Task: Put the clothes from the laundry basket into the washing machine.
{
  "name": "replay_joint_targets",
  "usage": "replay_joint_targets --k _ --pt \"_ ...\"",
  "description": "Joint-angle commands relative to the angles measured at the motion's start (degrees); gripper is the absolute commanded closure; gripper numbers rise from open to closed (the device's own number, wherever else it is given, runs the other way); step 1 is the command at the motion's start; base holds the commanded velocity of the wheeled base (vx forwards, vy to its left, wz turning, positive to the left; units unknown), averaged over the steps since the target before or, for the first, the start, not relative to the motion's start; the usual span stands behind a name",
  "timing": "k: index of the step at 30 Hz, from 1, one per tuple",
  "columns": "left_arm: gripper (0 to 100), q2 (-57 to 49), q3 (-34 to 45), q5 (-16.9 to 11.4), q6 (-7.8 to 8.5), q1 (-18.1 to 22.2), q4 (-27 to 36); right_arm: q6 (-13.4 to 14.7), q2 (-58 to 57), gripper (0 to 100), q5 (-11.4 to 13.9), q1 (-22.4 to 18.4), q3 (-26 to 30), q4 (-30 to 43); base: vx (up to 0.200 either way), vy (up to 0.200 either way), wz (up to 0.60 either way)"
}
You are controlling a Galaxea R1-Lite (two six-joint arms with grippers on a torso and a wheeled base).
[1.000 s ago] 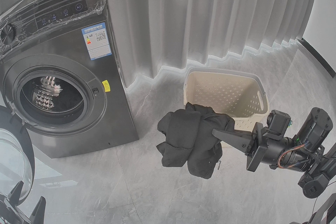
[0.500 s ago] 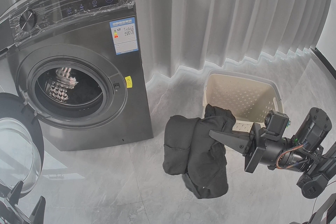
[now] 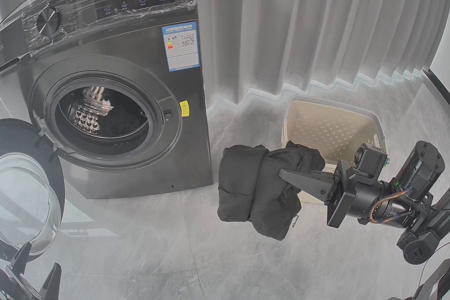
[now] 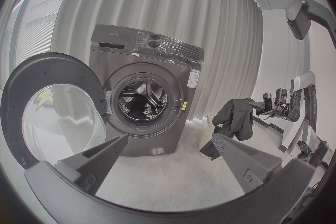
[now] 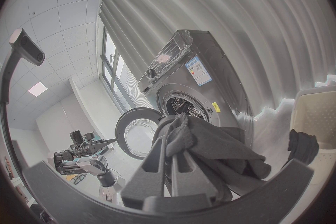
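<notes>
- Black fabric, a bunched garment [image 3: 257, 188], hangs from the right end effector [image 3: 284, 172], which is clenched on a fold of it. The right wrist view shows the cloth pinched between the two fingers [image 5: 148, 174], with the rest draping below.
- The garment is between the laundry basket [image 3: 328, 105] and the washing machine [image 3: 140, 57], just in front of the basket's near rim. It appears clear of the floor [image 3: 140, 244] and is not yet in the drum.
- A small dark lump [image 5: 303, 146] sits at the basket's edge. I cannot tell whether it is a trailing sleeve or a separate piece.
- The drum opening [image 3: 104, 116] lies well to the left of the load. The door [image 3: 28, 193] is swung wide open on its left side, so the mouth is unobstructed.
- The left end effector [image 4: 168, 140] is low near the door, its fingers spread and holding nothing.
- The step in hand, as I judge it, is carrying the garment across to the drum.
- To do that well, grip firmly and hold the bundle high enough that the hanging folds clear the lower lip of the opening.
- Aim at the centre and push well inside before letting go, so nothing drapes over the seal.
- A pale pleated curtain [image 3: 304, 10] hangs behind.
</notes>
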Motion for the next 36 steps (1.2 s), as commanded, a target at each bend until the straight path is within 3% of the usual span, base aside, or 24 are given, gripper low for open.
replay_joint_targets --k 1,10,16,36 --pt "0 -0.79 1.01 0.01 -0.06 0.02 -0.02 0.03 -0.10 100 0.02 0.11 -0.32 0.04 0.000 0.000 0.00" --pt "0 -0.79 1.01 0.01 -0.06 0.02 -0.11 0.20 -0.27 100 0.11 1.34 -0.14 -0.05 0.000 0.000 0.00" --pt "0 -0.79 1.01 0.01 -0.06 0.02 -0.02 0.20 -0.36 100 0.02 1.34 -0.49 -0.05 0.000 0.000 0.60" --pt "0 -0.79 1.01 0.01 0.03 0.02 -0.11 0.29 -0.27 100 0.02 2.92 0.74 -0.05 0.000 0.000 0.06"
